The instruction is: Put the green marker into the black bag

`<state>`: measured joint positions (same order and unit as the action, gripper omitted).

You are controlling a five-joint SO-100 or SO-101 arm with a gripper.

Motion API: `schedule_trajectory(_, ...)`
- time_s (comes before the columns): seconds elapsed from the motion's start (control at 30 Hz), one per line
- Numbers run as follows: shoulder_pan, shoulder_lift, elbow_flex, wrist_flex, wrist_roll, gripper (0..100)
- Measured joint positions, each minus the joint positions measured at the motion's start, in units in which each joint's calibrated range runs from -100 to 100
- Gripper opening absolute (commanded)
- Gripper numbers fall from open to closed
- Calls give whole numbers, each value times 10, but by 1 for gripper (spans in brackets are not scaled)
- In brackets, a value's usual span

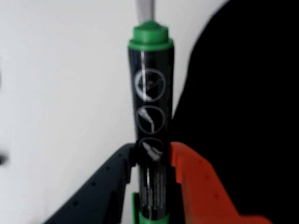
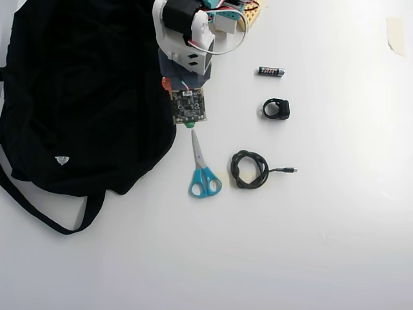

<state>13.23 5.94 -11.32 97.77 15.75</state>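
In the wrist view the green marker [image 1: 152, 93], a black barrel with white print and a green end, stands lengthwise between my two fingers. My gripper [image 1: 152, 156] is shut on it, the black finger [image 1: 112, 172] at its left and the orange finger [image 1: 191, 177] at its right. The black bag [image 1: 243, 102] fills the right side of that view, close beside the marker. From overhead, only the marker's green end [image 2: 190, 124] pokes out below my wrist board [image 2: 188, 106], just right of the black bag [image 2: 84, 97]. The rest of the marker is hidden under the arm.
Blue-handled scissors [image 2: 203, 171] lie just below the marker's end, their blade tip [image 1: 145, 8] showing in the wrist view. A coiled black cable [image 2: 250, 169], a small black ring-shaped part [image 2: 277, 109] and a battery [image 2: 271, 72] lie to the right. The bag's strap [image 2: 39, 206] loops at lower left.
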Motion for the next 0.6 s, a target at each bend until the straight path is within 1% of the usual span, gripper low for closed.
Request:
schedule_trajectory(0.17, 54, 0, 0, 0, 0, 2)
schedule_trajectory(0.33, 110, 0, -34, 0, 0, 2)
schedule_trajectory(0.6, 194, 0, -58, -3, -21, 2)
